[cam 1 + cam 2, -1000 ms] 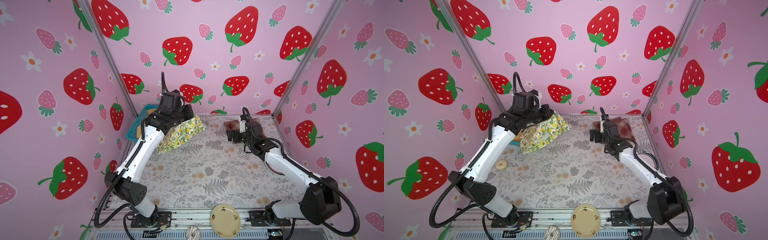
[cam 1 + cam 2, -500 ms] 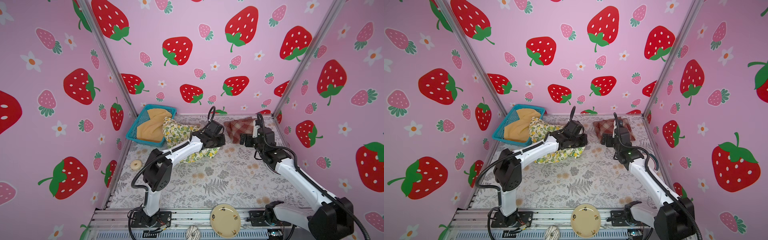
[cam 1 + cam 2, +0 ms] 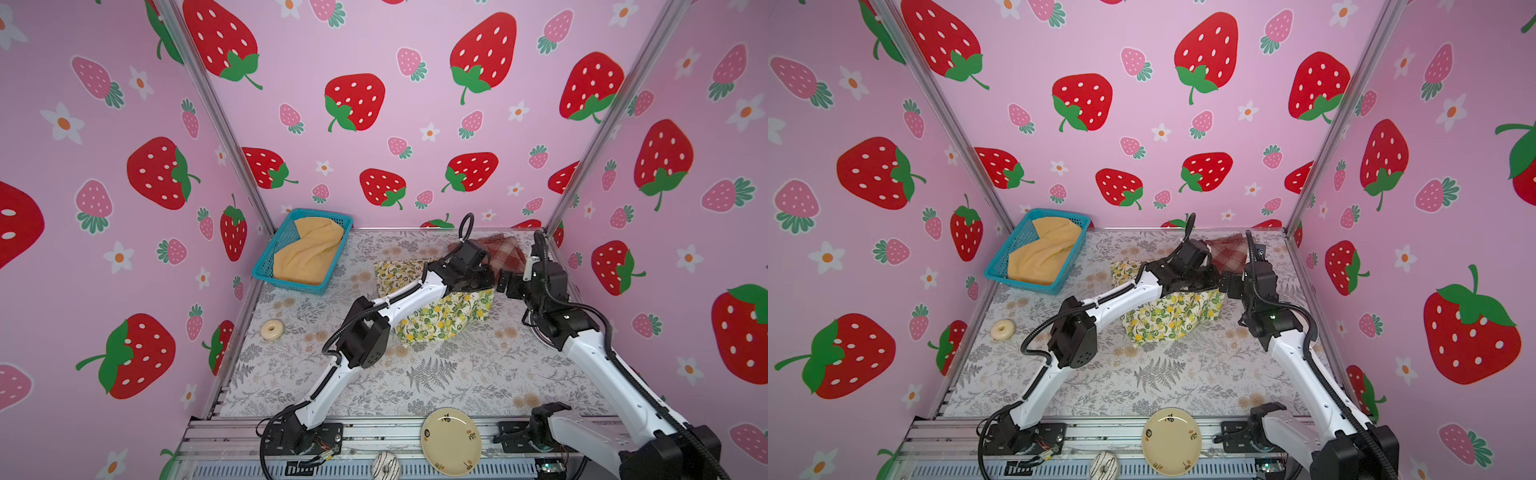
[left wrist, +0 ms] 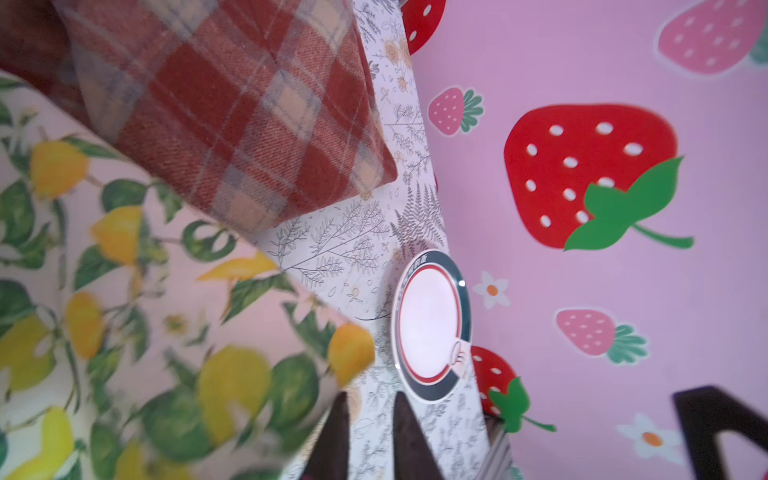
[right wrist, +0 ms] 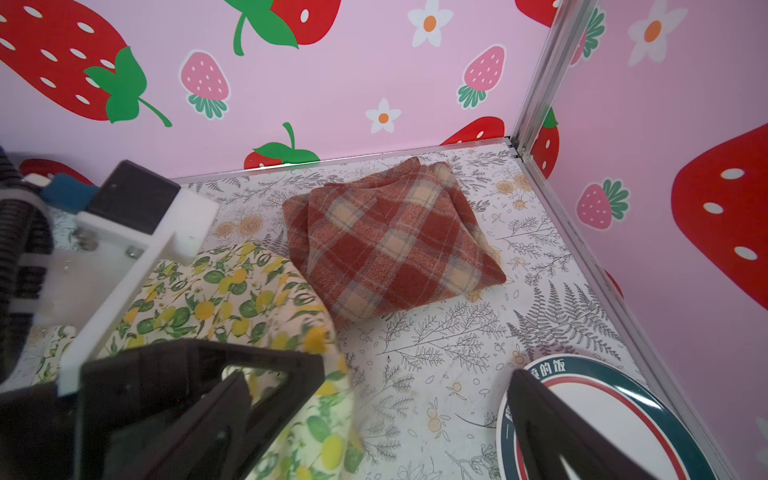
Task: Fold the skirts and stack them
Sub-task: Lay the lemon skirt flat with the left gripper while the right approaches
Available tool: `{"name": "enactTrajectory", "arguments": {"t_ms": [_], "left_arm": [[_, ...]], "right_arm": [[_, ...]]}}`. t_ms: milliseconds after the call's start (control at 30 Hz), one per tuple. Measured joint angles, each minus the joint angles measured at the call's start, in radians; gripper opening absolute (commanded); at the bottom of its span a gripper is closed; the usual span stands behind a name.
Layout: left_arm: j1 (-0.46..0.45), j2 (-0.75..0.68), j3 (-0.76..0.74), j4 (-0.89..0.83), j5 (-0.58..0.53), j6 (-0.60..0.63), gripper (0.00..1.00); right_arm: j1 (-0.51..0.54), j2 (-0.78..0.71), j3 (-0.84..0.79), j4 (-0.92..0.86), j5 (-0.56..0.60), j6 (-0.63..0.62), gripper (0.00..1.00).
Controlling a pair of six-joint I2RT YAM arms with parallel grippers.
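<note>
1. In both top views I see the lemon skirt (image 3: 444, 316) spread out on the worktop (image 3: 457, 376) below my left claw (image 3: 484, 282). The plaid skirt (image 3: 506, 252) lies folded behind it, and the mustard skirt (image 3: 307, 254) is in the basket (image 3: 286, 237).
2. Left wrist: the left claw (image 4: 371, 399) has its jaws parted and empty, just beside the lemon skirt (image 4: 145, 311).
3. Right wrist: the right claw (image 5: 380, 378) is spread wide and empty, near the plaid skirt (image 5: 390, 241).

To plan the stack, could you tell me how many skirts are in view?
3: mustard skirt in the blue basket, lemon skirt mid-table, plaid skirt folded at the back right.
</note>
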State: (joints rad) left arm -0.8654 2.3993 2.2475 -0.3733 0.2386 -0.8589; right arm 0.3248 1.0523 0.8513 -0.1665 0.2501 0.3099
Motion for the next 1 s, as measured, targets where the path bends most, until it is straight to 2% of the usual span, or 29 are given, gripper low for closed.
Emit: {"name": "enactTrajectory", "arguments": {"t_ms": [67,133,167,200,367,500,667,800,1000], "left_arm": [[0.016,-0.011,0.001,-0.012,0.008,0.003,0.73],[0.048,-0.05,-0.043,-0.011,0.017,0.006,0.73],[0.072,-0.093,-0.108,-0.003,0.025,0.006,0.75],[0.1,-0.14,-0.173,0.005,0.031,0.005,0.81],[0.267,-0.392,-0.509,0.06,0.016,0.0,0.85],[0.355,-0.561,-0.702,0.077,-0.022,0.006,0.87],[0.37,-0.721,-0.92,0.109,-0.042,0.016,0.89],[0.42,-0.779,-1.081,0.147,-0.039,0.003,0.9],[0.507,-0.83,-1.256,0.174,-0.036,-0.011,0.89]], "right_arm": [[0.0,0.0,0.0,0.0,-0.036,-0.001,1.0],[0.0,0.0,0.0,0.001,-0.071,-0.001,1.0],[0.0,0.0,-0.001,0.002,-0.089,-0.002,1.0],[0.003,0.0,-0.004,0.004,-0.104,-0.003,1.0],[0.073,0.0,-0.013,0.005,-0.143,-0.012,1.0],[0.227,0.016,-0.013,0.013,-0.134,-0.013,1.0],[0.444,0.094,-0.013,0.028,-0.06,0.007,1.0],[0.623,0.203,-0.01,0.037,0.038,0.027,1.0],[0.808,0.42,0.05,0.024,0.159,0.044,1.0]]}}
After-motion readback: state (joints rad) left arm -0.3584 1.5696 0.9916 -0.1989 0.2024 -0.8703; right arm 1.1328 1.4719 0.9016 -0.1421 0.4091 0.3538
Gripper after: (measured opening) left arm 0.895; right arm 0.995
